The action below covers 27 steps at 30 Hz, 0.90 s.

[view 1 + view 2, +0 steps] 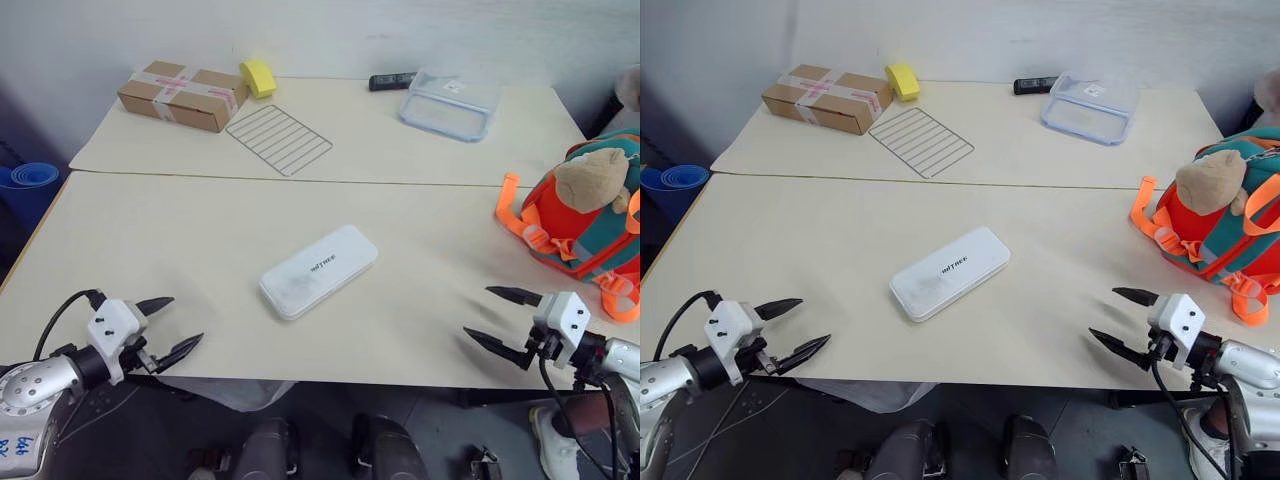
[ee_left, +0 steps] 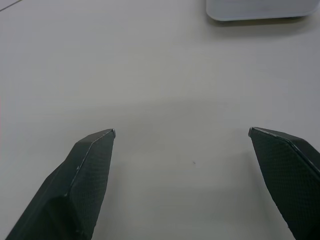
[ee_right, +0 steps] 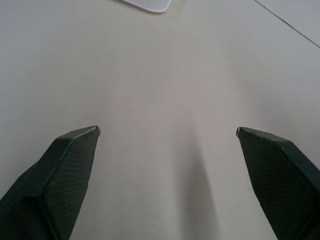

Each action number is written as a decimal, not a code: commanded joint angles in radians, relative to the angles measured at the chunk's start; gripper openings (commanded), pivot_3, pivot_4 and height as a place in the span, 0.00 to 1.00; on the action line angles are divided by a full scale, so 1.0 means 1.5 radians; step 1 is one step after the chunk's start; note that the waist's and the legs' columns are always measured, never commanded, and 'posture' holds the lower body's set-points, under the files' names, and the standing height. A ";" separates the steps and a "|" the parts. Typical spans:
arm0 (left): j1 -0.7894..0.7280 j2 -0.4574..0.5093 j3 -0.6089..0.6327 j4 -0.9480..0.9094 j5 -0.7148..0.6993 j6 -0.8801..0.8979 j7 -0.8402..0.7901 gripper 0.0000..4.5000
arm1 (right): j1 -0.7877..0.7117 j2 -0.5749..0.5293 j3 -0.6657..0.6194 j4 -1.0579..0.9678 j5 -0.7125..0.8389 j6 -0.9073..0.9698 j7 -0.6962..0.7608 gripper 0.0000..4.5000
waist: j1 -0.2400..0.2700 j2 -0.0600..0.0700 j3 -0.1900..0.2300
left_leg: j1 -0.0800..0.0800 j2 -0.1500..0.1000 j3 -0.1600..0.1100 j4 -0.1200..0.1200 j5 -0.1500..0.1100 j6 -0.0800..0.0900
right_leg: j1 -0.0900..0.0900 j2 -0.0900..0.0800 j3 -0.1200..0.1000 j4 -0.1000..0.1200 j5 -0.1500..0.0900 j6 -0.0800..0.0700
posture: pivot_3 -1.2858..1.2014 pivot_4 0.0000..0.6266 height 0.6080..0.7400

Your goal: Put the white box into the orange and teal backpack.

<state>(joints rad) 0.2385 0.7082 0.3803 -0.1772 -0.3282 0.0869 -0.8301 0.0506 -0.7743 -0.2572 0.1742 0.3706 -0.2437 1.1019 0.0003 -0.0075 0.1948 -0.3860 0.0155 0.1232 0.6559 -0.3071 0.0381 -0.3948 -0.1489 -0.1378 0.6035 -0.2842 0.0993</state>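
Observation:
The white box (image 1: 318,270) lies flat in the middle of the near table, its dark lettering facing up; its edge (image 2: 257,9) also shows in the left wrist view, and a corner of the box (image 3: 148,4) in the right wrist view. The orange and teal backpack (image 1: 590,225) sits at the table's right edge with a tan plush toy on it. My left gripper (image 1: 178,325) hovers open at the near left edge, well apart from the box. At the near right edge my right gripper (image 1: 490,315) stands open too, just in front of the backpack. Nothing is between either pair of fingers.
On the far table stand a brown taped cardboard box (image 1: 183,94), a yellow sponge (image 1: 258,76), a wire rack (image 1: 278,139), a black remote (image 1: 391,81) and a clear lidded container (image 1: 449,104). A blue roll (image 1: 28,177) lies on the floor at the left.

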 commanded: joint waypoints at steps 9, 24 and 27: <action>-0.050 0.000 -0.013 -0.095 -0.089 0.129 0.018 0.80 | -0.156 0.024 0.082 -0.035 -0.012 0.175 -0.051 0.72 | -0.010 0.002 0.001 | 0.000 0.000 0.000 0.002 0.000 0.000 | 0.000 0.000 0.001 0.003 0.000 0.000 | 0.52 0.24 1.00; -0.136 -0.060 -0.141 -0.122 -0.047 0.220 0.114 0.00 | -0.566 0.232 0.244 0.352 -0.200 0.089 -0.135 0.00 | -0.018 0.002 0.002 | -0.003 -0.001 0.000 0.004 0.004 0.004 | -0.001 0.001 0.000 0.007 0.000 0.000 | 0.52 0.24 1.00; -0.164 -0.070 -0.158 -0.091 -0.034 0.205 0.110 0.00 | -0.561 0.237 0.237 0.359 -0.169 0.078 -0.061 0.00 | -0.019 0.003 0.002 | -0.003 -0.001 0.000 0.004 0.004 0.004 | -0.001 0.001 0.000 0.007 0.000 0.000 | 0.52 0.24 1.00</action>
<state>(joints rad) 0.0025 0.6090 0.1557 -0.3244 -0.3889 0.4207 -0.6645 -0.7844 -0.4148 0.1135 0.7211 0.0798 -0.1031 0.9576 -0.0277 -0.0035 0.1972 -0.3902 0.0145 0.1238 0.6626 -0.3016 0.0441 -0.3968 -0.1471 -0.1379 0.6143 -0.2841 0.0996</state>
